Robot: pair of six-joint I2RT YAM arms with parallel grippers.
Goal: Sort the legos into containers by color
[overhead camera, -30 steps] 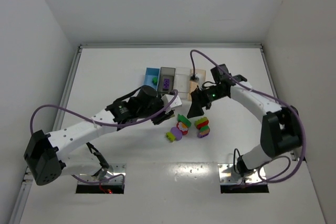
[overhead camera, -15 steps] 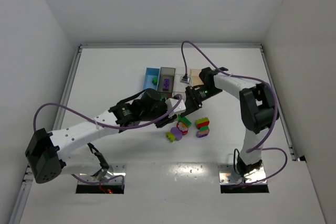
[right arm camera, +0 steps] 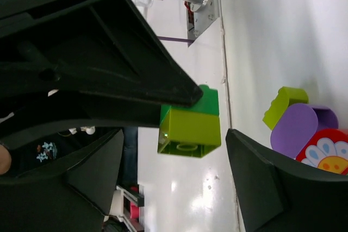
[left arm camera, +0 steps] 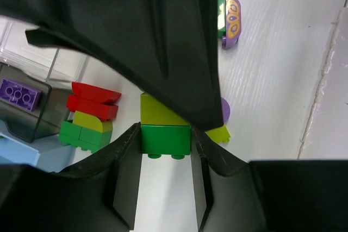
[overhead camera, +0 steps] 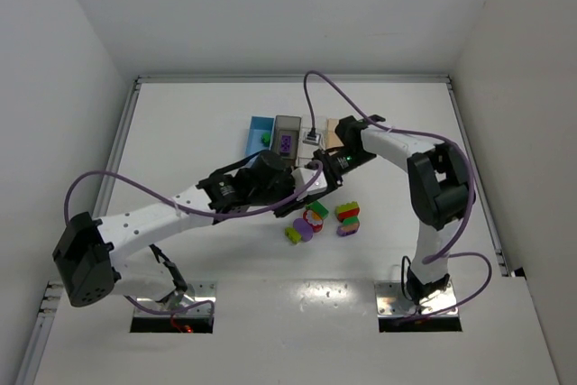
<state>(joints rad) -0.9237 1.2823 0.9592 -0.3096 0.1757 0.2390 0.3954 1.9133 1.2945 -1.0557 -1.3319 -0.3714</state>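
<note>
My left gripper [left arm camera: 166, 134] is clamped on a green studded plastic brick [left arm camera: 166, 140] that has a yellow-green plastic brick [right arm camera: 189, 130] stuck to it. My right gripper [right arm camera: 175, 134] straddles the yellow-green one, jaws apart with a gap on each side. The pair is held near the middle of the bench [overhead camera: 207, 114], just on the near side of the row of small plastic bins [overhead camera: 288, 121], with the loose bricks [overhead camera: 315, 216] close by.

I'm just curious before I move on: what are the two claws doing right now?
Left gripper: closed, holding the green brick with a yellow-green brick stuck on.
Right gripper: open, fingers either side of that yellow-green brick.
</note>
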